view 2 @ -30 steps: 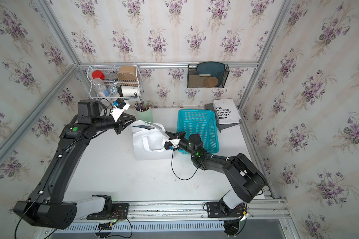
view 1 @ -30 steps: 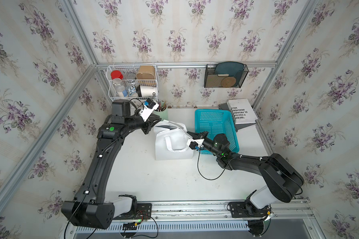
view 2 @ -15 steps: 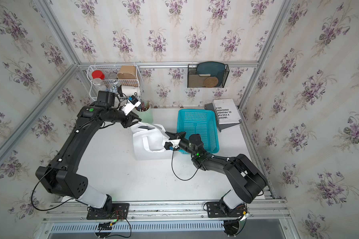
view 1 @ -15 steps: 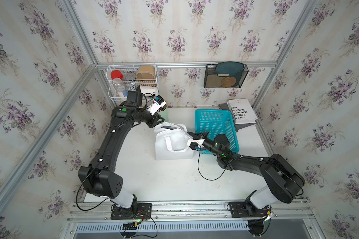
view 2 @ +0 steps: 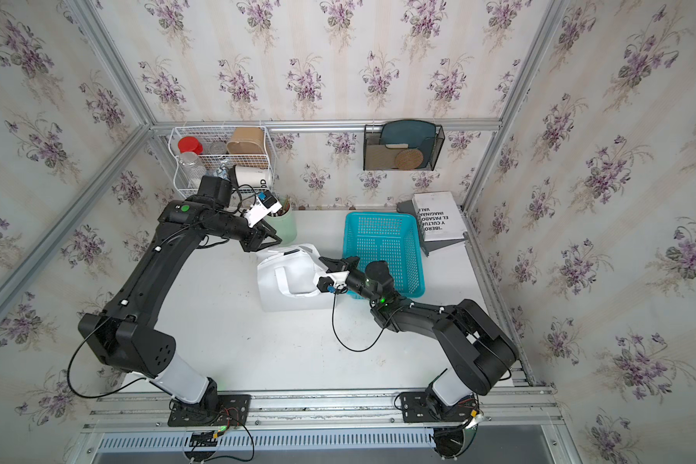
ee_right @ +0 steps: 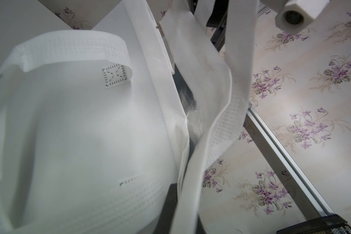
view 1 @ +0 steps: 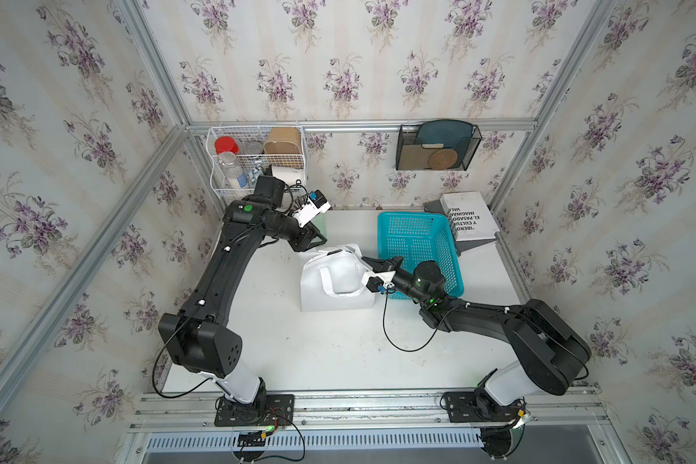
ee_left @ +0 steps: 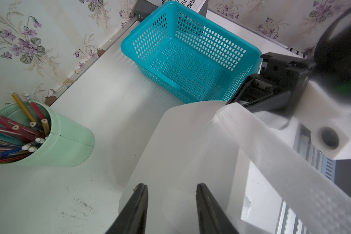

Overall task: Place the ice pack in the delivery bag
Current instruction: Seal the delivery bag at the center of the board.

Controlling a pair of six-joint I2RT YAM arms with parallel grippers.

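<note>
item: delivery bag (view 1: 334, 297). white, two loop straps, mid-table, just left of the turquoise basket (view 1: 414, 215). its mouth faces the far side, and a sliver of silver lining (ee_right: 187, 97) shows in the right wrist view.

item: ice pack. not found in any view. no sign of it on the table (view 1: 298, 361) or in the basket, and the bag's inside is mostly hidden, so whether it is already in the bag cannot be told.

item: left gripper (ee_left: 170, 185). at the bag's far-left rim, near the green pencil cup (ee_left: 65, 141). fingers moderately apart with nothing between them, only bag fabric beneath.

item: right gripper (view 1: 367, 262). at the bag's right rim, fingers pressed together, seemingly pinching the fabric to hold the mouth up.

progress: the bag is held ready. judged either just loaded or awaiting the pack, so the placing cannot be confirmed. left to do: check the contents and let go of the rim.

change from a second ago: the left fingers have widened. the left arm's elbow has swung from the near-left edge in toward the table, while its gripper has stayed by the same rim. the right arm and the bag are unchanged.
</note>
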